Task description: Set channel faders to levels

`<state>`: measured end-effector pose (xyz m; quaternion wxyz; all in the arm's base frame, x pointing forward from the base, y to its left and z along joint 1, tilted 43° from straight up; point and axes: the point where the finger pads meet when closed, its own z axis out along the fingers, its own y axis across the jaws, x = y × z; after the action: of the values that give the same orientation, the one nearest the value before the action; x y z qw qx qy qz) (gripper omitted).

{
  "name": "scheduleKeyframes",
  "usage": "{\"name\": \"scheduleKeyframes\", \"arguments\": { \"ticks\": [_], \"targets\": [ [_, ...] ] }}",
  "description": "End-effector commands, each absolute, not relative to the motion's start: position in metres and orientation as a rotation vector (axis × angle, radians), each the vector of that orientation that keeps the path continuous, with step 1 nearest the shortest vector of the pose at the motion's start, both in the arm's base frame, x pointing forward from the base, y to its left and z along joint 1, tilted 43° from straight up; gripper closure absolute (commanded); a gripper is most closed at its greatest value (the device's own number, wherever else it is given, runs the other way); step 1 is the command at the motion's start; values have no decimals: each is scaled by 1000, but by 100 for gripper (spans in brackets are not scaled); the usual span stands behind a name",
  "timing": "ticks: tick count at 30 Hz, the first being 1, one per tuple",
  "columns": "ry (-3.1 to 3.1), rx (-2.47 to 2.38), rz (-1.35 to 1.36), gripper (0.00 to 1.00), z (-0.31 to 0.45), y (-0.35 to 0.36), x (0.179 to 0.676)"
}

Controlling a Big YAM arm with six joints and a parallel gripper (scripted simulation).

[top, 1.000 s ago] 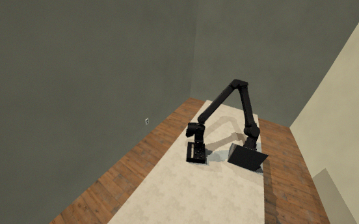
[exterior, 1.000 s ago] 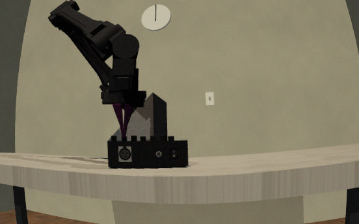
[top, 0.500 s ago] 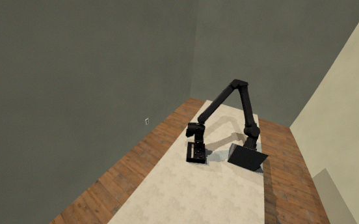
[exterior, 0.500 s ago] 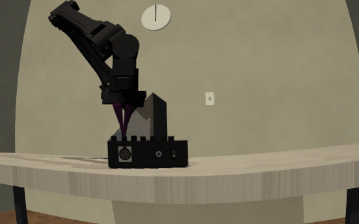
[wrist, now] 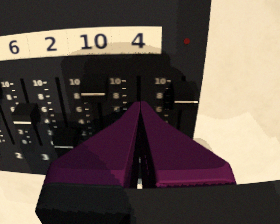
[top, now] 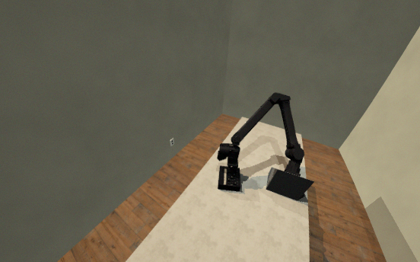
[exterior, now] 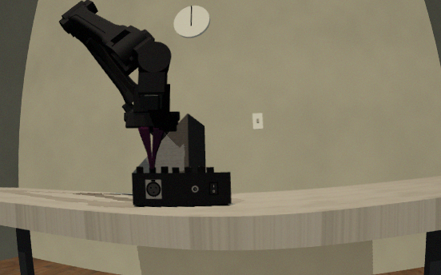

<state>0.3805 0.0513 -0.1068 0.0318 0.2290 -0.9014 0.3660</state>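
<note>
The black lighting desk (top: 229, 178) stands on its feet on the table and shows from its rear in the exterior view (exterior: 181, 189). In the wrist view, the tape (wrist: 78, 43) reads 6, 2, 10, 4. The cap line under 6 (wrist: 22, 123) sits mid-track, and the one under 10 (wrist: 92, 95) sits near the top. The rightmost fader (wrist: 187, 102), below a red dot, has no number. My gripper (wrist: 139, 111) is shut, with its purple fingers pressed together. Its tips are down on the track under 4 and hide that cap. It also shows in the exterior view (exterior: 151, 165).
A black, slanted block beside the arm's base stands to the right of the desk and shows behind it in the exterior view (exterior: 190, 144). The table's edge lies close to the desk's left side, with wooden floor beyond.
</note>
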Motion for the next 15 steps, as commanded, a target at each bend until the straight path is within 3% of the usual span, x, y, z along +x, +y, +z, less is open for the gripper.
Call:
{"name": "scheduleKeyframes", "arguments": {
  "ticks": [1, 15],
  "targets": [
    [-2806, 712, 1134, 100, -101, 56, 383],
    [-2790, 716, 1133, 100, -107, 61, 393]
  ]
}}
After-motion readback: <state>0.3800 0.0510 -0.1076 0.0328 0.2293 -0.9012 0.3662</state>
